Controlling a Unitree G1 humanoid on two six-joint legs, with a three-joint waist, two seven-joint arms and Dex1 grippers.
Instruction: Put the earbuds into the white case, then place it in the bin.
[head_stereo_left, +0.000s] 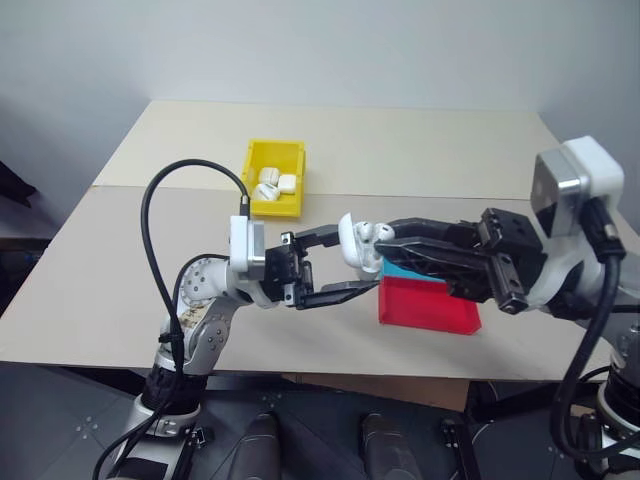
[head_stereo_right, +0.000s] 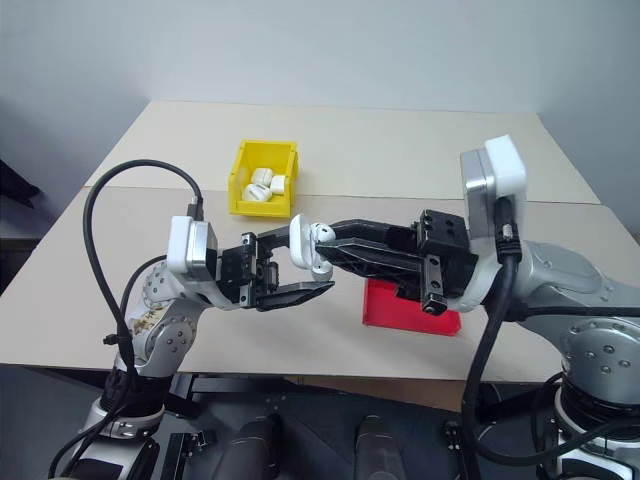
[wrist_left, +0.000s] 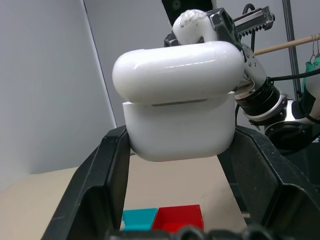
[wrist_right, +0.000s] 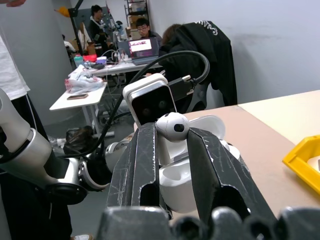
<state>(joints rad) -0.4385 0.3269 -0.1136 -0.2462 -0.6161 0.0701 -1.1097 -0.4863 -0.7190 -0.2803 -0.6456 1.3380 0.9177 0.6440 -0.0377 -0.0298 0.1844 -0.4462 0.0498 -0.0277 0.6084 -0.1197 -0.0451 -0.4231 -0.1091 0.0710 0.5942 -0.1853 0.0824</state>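
You have open table (head_stereo_left: 420, 150) behind and to the right of the yellow bin (head_stereo_left: 272, 176). Inside the bin, several white cases (head_stereo_left: 273, 185) already take part of the floor. Near the front edge, the red-and-blue tray (head_stereo_left: 428, 303) sits under the right gripper (head_stereo_left: 372, 236). The left gripper (head_stereo_left: 335, 264) and its white case (head_stereo_left: 357, 245) meet it closely, with almost no gap between them.

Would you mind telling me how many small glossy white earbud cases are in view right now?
4: one open white case held in the left gripper above the table, and what look like three more lying in the yellow plastic bin; others could lie hidden beneath them.
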